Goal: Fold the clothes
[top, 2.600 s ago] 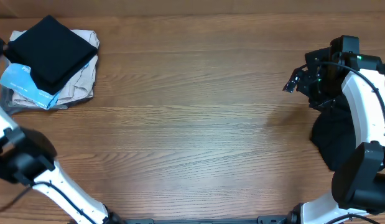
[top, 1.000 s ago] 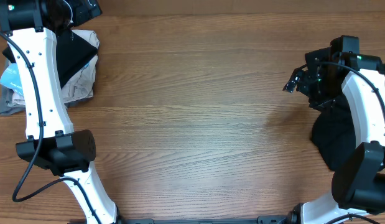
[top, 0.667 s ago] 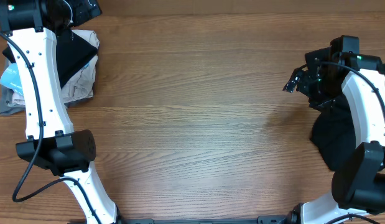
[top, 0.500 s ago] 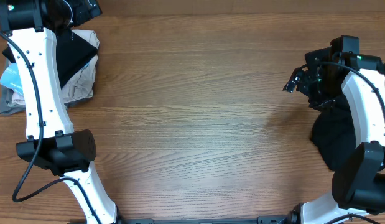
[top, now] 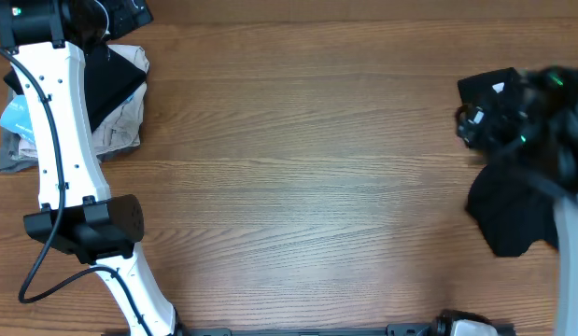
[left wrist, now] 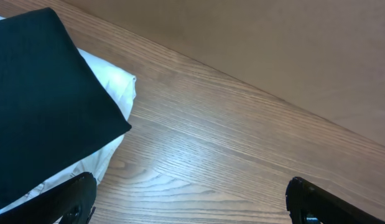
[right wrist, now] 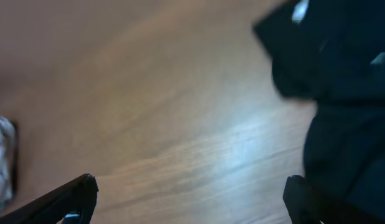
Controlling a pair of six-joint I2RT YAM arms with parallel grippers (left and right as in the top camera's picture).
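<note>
Clothes (top: 508,210) lie crumpled at the table's (top: 298,187) right edge, below the right gripper (right wrist: 189,202), fingers wide apart; a folded one (left wrist: 37,99) tops the left stack (top: 120,131), left gripper (left wrist: 192,205) likewise spread by it; pinch one edge only, drag it centre, flatten before folding.

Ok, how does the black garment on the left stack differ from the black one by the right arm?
The left garment is folded flat with straight edges; the right garment is a crumpled heap. The left one tops a stack of pale clothes; the right one lies directly on the table. A white tag shows only on the right one. Both are plain black fabric.
</note>
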